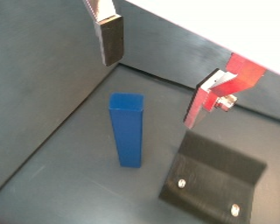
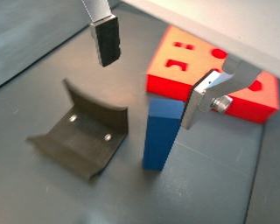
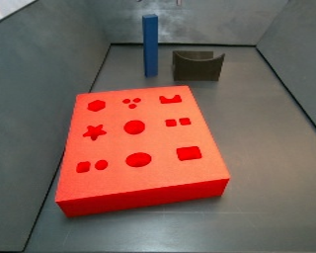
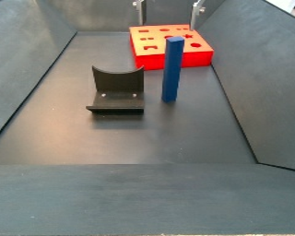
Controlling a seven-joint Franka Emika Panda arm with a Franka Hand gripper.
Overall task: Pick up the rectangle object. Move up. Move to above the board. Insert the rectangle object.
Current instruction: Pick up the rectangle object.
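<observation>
The rectangle object is a tall blue bar (image 3: 150, 44) standing upright on the dark floor, free of any grip. It shows in both wrist views (image 1: 127, 131) (image 2: 161, 131) and in a side view (image 4: 172, 69). The red board (image 3: 141, 148) with shaped holes lies flat beside it, and also shows in a side view (image 4: 157, 46) and a wrist view (image 2: 184, 66). My gripper (image 2: 157, 70) is open and empty, hanging above the bar with its fingers (image 1: 108, 37) well apart. It shows at the top edge of a side view (image 4: 168, 11).
The dark grey U-shaped block (image 4: 115, 89) (image 3: 197, 64) stands on the floor close to the bar. Grey walls (image 4: 27, 74) slope up around the floor on all sides.
</observation>
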